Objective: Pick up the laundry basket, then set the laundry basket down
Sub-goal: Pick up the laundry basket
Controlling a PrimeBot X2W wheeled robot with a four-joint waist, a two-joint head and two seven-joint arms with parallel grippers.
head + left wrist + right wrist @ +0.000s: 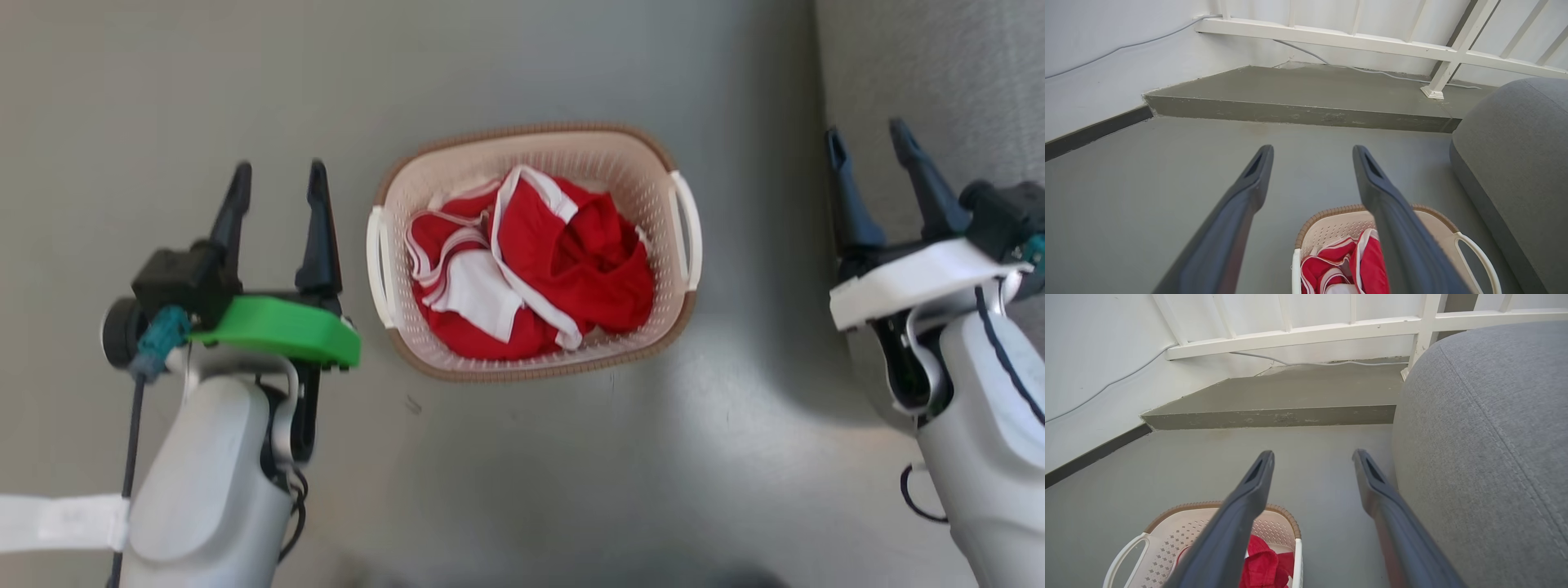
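Observation:
The laundry basket (645, 175) stands on the grey floor in the middle of the head view, cream and perforated with a brown rim and a white handle on each short side. Red and white clothes (539, 269) lie in it. My left gripper (279, 178) hangs open to the left of the basket, apart from its left handle (377, 269). On the other side my right gripper (868, 139) is open too, well clear of the right handle (687, 229). Part of the basket (1339, 228) shows low in the left wrist view, and the basket (1180, 539) shows low in the right wrist view.
A grey cushioned seat (922, 82) rises at the right, close beside my right gripper. Ahead, a low concrete step (1298, 106) runs below a white railing (1372, 41) and a white wall with a cable. Open floor lies left of the basket.

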